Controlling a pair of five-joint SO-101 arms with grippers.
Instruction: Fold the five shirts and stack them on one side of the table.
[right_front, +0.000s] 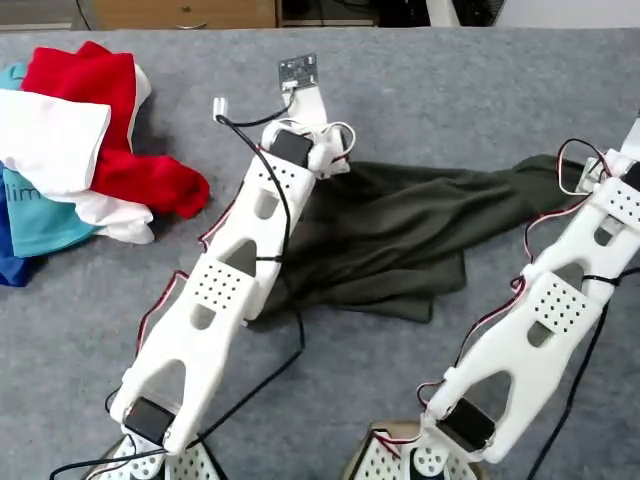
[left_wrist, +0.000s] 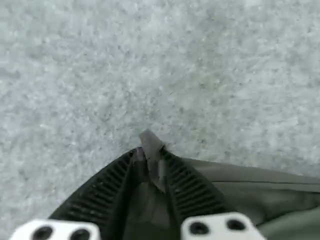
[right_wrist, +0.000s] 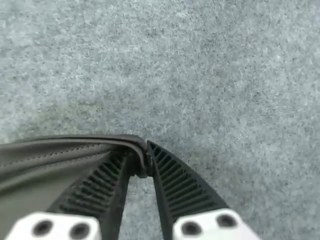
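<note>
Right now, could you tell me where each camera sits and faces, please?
High: above, looking down at the table; left arm, right arm, green shirt, pile.
Left wrist: on its arm, facing down past the left end effector pinching the shirt.
Right wrist: likewise, right end effector pinching a shirt edge.
Shared: all show the green shirt.

A: What does everything rest on?
B: A table covered in mottled grey felt (right_front: 450, 110). It spans the high view from side to side, evenly lit, with only soft shadows.
A: And beyond its far edge?
B: A light-brown wooden cabinet front (right_front: 185, 12), a dark shadowed gap (right_front: 330, 10) beside it, and a plain white panel (right_front: 570, 10) at the far right corner.
</note>
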